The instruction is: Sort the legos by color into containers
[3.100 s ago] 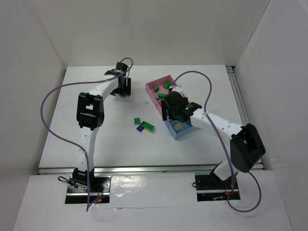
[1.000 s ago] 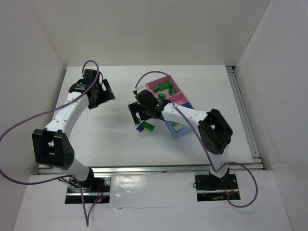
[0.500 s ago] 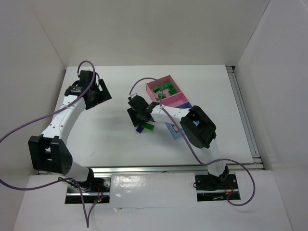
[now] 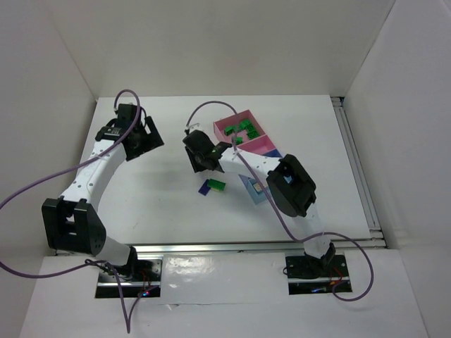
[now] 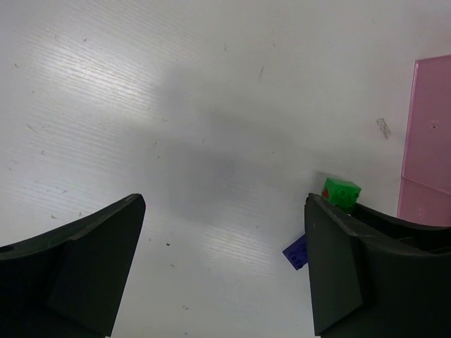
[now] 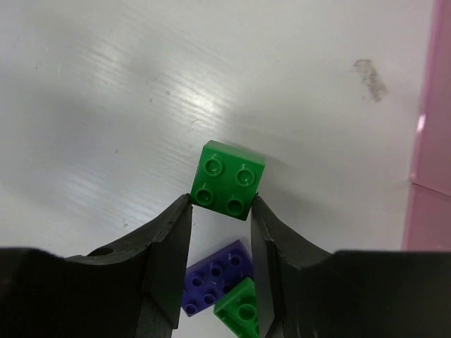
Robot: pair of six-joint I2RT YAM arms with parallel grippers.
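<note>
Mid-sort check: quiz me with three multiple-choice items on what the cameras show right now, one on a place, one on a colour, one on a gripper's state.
1. Where is the purple brick?
A. in the table's far left corner
B. on the table, next to a green brick
C. in the table's near right corner

2. What colour is the held brick between the fingers of the right gripper?
A. green
B. purple
C. cream

3. What state is the left gripper in?
A. shut on a brick
B. open, holding nothing
C. shut on nothing

Answers:
1. B: the top view shows it lying mid-table by the green one.
2. A: the right wrist view shows a green four-stud piece pinched between the fingertips.
3. B: the left wrist view shows its fingers wide apart with only table between them.
</note>
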